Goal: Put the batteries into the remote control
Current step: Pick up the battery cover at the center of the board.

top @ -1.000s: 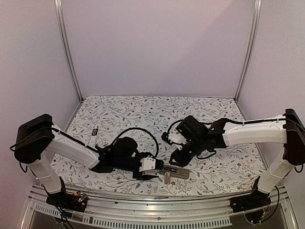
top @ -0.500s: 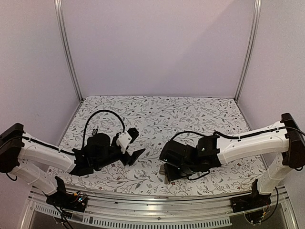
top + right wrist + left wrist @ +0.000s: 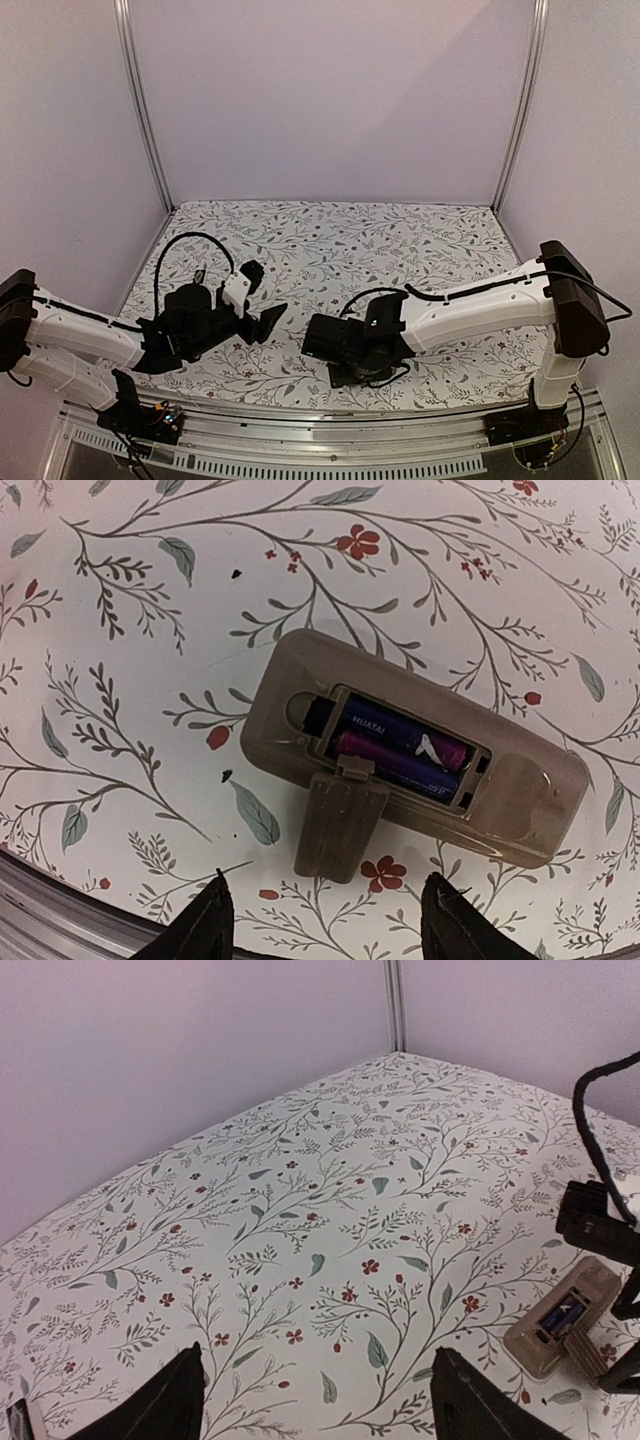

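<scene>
The right gripper hangs just above the remote control. Its two black fingers stand apart, with nothing between them, and they touch nothing. Its arm reaches low from the base at the 5 o'clock corner of the table across to about 6 o'clock, and the wrist is bent so that the gripper looks straight down. In the right wrist view the remote lies with its back side up on the flowered cloth, its length running from 10 o'clock to 4 o'clock, and its compartment is uncovered. The batteries, two dark blue-violet cylinders with magenta ends, lie inside it side by side. On the upper one the word "HUATAI" can be read; the other print is too small to read. The battery cover, tan like the remote, touches the edge of the compartment and points toward 6 o'clock; whether it is attached I cannot tell. The left gripper is well apart from the remote, at about 8 o'clock of the table and raised over the cloth, with its fingers wide apart and empty. Its arm lies low from the 7 o'clock corner and the gripper points toward 3 o'clock.
</scene>
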Controlling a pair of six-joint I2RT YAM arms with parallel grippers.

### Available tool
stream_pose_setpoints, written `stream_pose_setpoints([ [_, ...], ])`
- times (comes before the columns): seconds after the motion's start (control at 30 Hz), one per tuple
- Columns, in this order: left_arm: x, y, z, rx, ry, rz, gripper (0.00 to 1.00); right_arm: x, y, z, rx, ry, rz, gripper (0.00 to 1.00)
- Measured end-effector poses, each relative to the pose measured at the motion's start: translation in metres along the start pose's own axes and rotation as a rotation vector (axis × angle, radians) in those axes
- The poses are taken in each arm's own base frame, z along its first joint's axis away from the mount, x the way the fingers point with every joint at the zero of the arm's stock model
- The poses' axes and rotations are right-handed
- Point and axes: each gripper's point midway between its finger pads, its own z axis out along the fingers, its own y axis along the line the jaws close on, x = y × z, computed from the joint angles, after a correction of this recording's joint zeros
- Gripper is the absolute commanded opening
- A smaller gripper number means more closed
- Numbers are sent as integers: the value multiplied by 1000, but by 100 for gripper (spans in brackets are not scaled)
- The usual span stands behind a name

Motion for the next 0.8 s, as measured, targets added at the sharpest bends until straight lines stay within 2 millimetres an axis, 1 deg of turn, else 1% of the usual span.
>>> stream_pose_setpoints([
  [0.23,-2,-7,-3,47,-30,-2,78,0,3,8,87,28,13,62],
  [0.4,3,-13,-6,85,-38,11,78,4,1,18,138,49,2,58],
  [0.53,1,-16,-7,110,-53,15,78,4,0,21,156,56,-3,58],
  [0.8,-5,-23,-9,151,-79,24,78,5,-6,30,184,71,-16,48],
])
